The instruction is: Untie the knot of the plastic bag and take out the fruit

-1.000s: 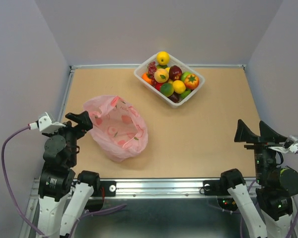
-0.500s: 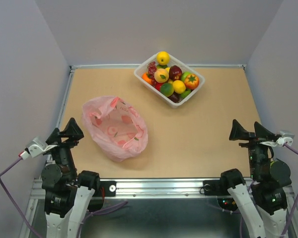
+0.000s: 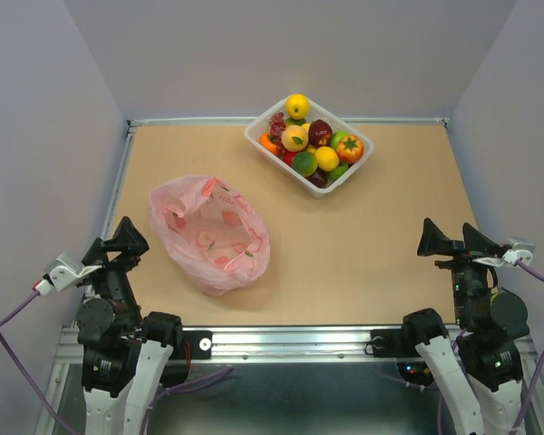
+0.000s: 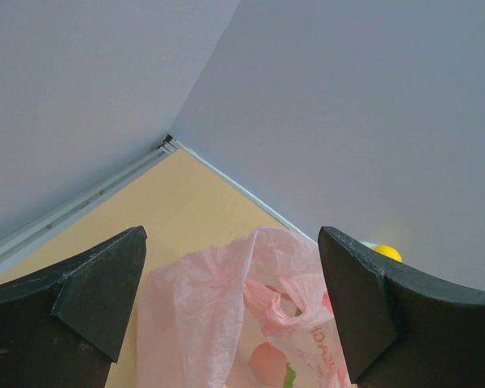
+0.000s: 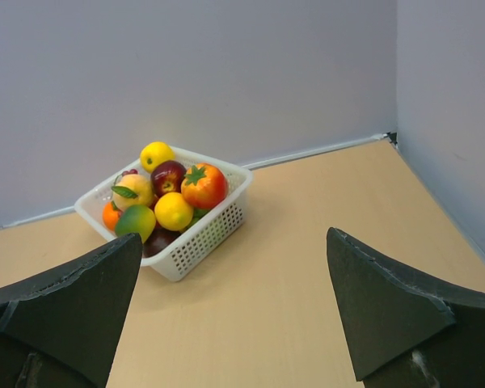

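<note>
Since the thin crinkly pink plastic bag (image 3: 208,237) lay agape, seemingly empty, and the glossy toy fruit (image 3: 310,145) sat heaped in the white slotted basket (image 3: 361,156), arms were best parked clear. Left gripper (image 3: 115,245) stood just beside the bag, right gripper (image 3: 453,240) well apart; both jaws wide, holding nothing

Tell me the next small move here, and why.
Probably just hold both arms parked. The fruit is piled in the basket; the bag lies open, no knot showing, nothing round visible inside. The left claw and right claw are open, empty, away from both.
</note>
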Robot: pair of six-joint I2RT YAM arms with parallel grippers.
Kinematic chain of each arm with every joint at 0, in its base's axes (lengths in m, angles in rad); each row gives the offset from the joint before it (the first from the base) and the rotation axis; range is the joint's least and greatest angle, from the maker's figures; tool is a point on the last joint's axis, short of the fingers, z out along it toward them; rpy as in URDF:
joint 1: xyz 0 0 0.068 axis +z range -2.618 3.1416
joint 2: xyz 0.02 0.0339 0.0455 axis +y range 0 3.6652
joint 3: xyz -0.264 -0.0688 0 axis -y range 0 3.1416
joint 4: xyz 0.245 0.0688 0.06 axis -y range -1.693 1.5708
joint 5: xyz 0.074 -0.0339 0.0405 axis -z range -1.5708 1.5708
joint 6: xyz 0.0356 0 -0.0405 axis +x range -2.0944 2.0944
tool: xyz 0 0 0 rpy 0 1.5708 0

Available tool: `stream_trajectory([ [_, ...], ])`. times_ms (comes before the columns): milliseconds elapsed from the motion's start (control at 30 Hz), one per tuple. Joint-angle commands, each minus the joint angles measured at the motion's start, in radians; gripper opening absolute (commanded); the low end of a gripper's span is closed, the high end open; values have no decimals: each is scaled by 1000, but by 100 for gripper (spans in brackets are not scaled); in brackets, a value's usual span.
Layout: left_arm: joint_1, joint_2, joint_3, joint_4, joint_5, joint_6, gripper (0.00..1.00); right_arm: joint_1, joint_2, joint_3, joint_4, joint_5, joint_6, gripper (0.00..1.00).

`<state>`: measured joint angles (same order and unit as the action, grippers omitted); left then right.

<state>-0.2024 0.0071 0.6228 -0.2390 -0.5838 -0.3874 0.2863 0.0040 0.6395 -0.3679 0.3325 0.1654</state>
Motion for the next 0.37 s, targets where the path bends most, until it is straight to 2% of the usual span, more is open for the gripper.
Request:
stream_trajectory([
  [0,15,-156,17,7,-54,-22,99,-6,-1,-14,15,5,5,100],
  [333,29,-157,14,9,-54,-24,99,-6,-1,-18,17,0,-3,100],
])
